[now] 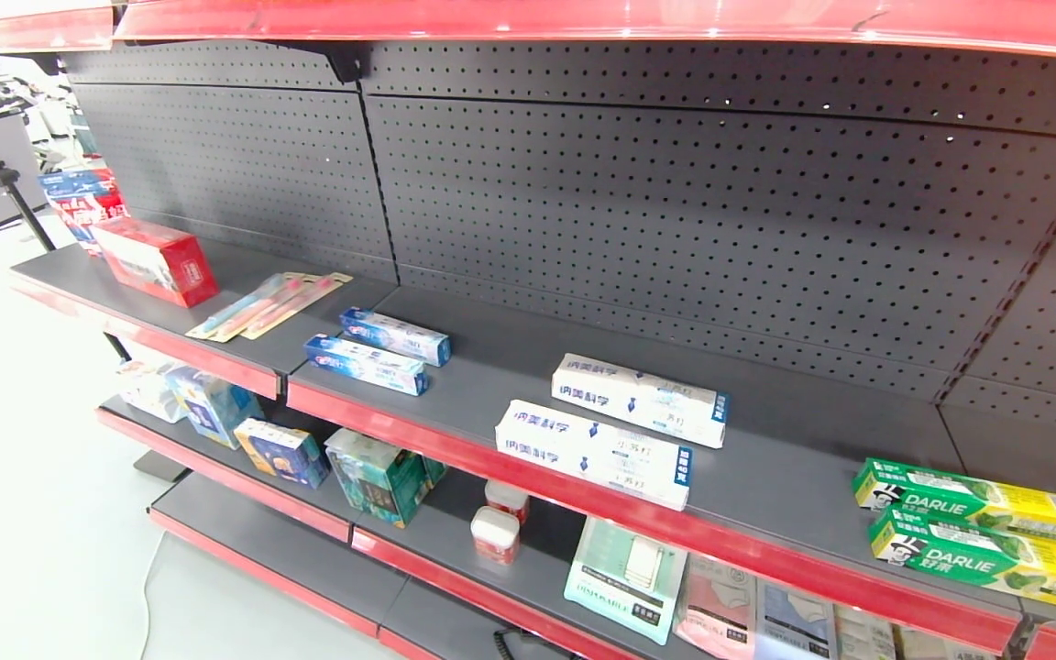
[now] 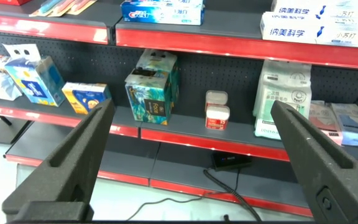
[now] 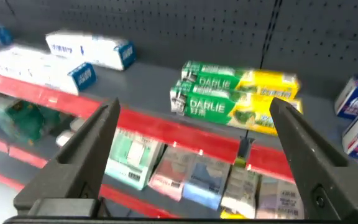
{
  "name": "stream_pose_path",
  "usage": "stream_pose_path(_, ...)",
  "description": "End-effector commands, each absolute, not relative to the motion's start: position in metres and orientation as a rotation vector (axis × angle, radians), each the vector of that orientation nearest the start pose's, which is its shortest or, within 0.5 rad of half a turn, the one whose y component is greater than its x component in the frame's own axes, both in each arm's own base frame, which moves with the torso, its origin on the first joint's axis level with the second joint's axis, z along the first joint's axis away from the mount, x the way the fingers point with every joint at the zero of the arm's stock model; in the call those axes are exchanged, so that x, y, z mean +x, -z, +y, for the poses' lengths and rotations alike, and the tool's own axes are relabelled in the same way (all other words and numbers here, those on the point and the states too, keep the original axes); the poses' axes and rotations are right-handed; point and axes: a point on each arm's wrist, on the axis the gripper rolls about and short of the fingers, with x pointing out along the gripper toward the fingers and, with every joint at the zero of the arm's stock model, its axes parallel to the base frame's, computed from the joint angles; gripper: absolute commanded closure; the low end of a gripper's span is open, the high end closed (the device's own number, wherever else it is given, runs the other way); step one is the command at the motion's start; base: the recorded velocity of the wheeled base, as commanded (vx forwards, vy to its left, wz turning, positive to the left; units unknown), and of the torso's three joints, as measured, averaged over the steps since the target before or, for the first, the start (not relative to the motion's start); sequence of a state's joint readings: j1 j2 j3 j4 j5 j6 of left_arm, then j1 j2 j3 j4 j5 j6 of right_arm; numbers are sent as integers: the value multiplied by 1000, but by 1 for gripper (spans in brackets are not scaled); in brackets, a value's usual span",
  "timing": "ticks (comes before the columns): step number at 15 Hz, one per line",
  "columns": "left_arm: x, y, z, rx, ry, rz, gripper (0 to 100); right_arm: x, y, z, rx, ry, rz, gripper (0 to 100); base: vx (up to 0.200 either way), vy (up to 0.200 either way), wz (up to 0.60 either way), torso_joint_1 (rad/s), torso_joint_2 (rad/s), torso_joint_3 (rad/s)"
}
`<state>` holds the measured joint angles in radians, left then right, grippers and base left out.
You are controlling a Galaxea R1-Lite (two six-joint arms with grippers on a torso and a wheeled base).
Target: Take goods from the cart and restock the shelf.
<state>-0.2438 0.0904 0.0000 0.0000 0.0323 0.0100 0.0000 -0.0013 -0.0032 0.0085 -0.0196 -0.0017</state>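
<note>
Gaping wide, empty: left pincer (image 2: 191, 107) before lower shelf (image 2: 179, 135), right pincer (image 3: 194, 106) seemingly near green toothpaste boxes (image 3: 235, 96).

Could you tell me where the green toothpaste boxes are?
In the head view, the green toothpaste boxes lie side by side at the right end of the shelf, right of the white boxes.

Holds the left gripper (image 2: 192, 109) spread wide, nothing between the dark fingers (image 2: 73, 162). Faces a teal carton (image 2: 152, 87) upright on a red-edged shelf board (image 2: 185, 135). Finds two small red-and-white tubs (image 2: 217, 110) one behind the other near the teal carton, a white-and-green pack (image 2: 283, 96) past them. Finds a yellow-and-blue box (image 2: 86, 96) and a blue pack (image 2: 36, 79) on the carton's other side. Sees a blue toothpaste box (image 2: 161, 11) on the board above the carton, a black device (image 2: 232, 160) on the board below.
</note>
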Motion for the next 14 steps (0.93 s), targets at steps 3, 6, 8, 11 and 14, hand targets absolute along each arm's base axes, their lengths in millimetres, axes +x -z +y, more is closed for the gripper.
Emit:
stream_pose_path(3, -15, -77, 5, 23, 212, 90, 0, -23, -75, 0, -2, 15, 6, 0, 0, 0, 0, 0, 0, 0)
stream_pose_path(6, -15, -77, 4, 23, 214, 90, 0, -23, -75, 0, -3, 18, 6, 0, 0, 0, 0, 0, 0, 0)
stream_pose_path(8, -15, -77, 4, 23, 214, 90, 0, -23, -75, 0, 0, 18, 6, 0, 0, 0, 0, 0, 0, 0)
stream_pose_path(11, -15, -77, 4, 25, 217, 92, 0, -23, -75, 0, -2, 18, 6, 0, 0, 0, -200, 1, -1, 1)
stream_pose_path(14, -15, -77, 5, 27, 255, 91, 0, -23, -75, 0, 0, 18, 6, 0, 0, 0, -600, 2, 1, 2)
